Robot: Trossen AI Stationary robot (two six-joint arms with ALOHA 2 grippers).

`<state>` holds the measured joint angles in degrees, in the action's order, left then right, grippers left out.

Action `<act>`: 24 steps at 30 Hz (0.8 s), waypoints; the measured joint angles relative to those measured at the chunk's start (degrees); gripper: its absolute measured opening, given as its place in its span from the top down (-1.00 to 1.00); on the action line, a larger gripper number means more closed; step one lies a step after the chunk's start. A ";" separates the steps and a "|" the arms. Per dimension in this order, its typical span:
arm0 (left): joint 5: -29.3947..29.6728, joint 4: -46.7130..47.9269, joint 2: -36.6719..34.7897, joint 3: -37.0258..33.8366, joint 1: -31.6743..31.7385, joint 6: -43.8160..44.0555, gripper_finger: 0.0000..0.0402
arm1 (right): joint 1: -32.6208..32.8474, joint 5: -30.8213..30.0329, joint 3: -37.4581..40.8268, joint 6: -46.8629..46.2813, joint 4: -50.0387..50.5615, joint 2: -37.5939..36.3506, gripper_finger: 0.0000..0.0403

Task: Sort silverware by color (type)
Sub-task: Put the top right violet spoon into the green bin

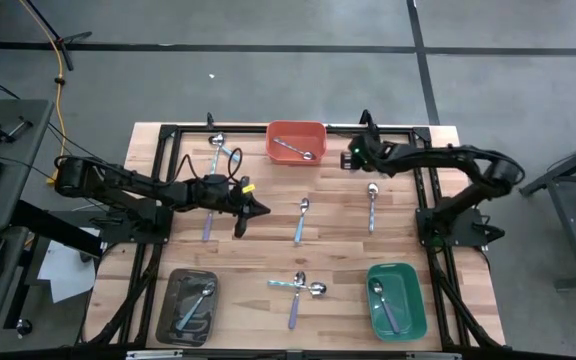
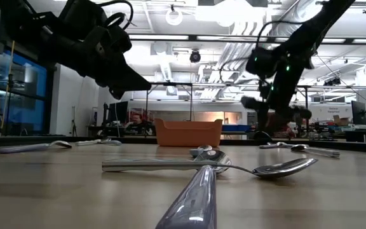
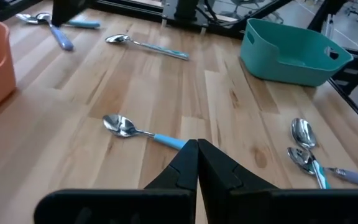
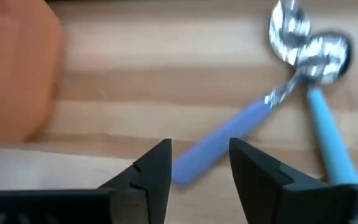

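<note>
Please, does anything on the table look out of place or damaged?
Nothing looks damaged or spilled. One oddity: two spoons between the grey tray and the green tray lie crossed, one over the other, instead of lying apart like some of the loose ones.

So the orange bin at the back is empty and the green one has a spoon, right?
Not quite. The orange bin is not empty: the high view shows one spoon lying in it. The green bin does hold a spoon.
</note>
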<state>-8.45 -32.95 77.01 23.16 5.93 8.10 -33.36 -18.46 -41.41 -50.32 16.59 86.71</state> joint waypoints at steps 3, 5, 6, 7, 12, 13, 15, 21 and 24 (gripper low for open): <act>0.00 0.01 0.00 0.00 -0.49 -0.95 1.00 | 0.49 0.00 0.00 -1.30 -0.06 3.07 0.25; 0.00 0.02 0.00 0.00 -0.78 -1.42 1.00 | 0.52 -0.07 0.00 -1.35 -0.13 4.92 0.25; 0.00 0.02 0.00 0.00 -0.86 -1.90 1.00 | 0.52 -0.50 -0.14 -1.30 -0.54 5.68 0.25; 0.00 0.04 0.00 0.00 -0.87 -2.34 1.00 | 0.50 -0.74 -0.27 -1.26 -0.74 6.38 0.25; 0.00 0.09 0.00 0.02 -0.85 -3.37 1.00 | 1.11 -0.02 -0.40 -0.09 1.28 7.21 0.25; 0.01 0.09 0.00 0.02 -0.85 -3.46 1.00 | 1.37 0.13 -0.41 0.48 2.23 6.79 0.25; 0.02 0.10 0.00 0.02 -0.85 -3.69 1.00 | 1.76 1.04 -0.74 1.70 5.31 5.83 0.25; 0.02 -0.04 0.00 0.02 -0.82 -5.62 1.00 | 1.98 2.43 -2.83 3.34 15.05 2.20 0.25; 0.02 -0.35 0.00 0.02 -0.82 -6.38 1.00 | 1.98 1.67 -3.45 1.67 14.58 0.99 0.25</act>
<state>-8.42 -33.30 77.01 23.18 5.11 1.73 -31.38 -16.79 -44.86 -48.64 31.17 87.70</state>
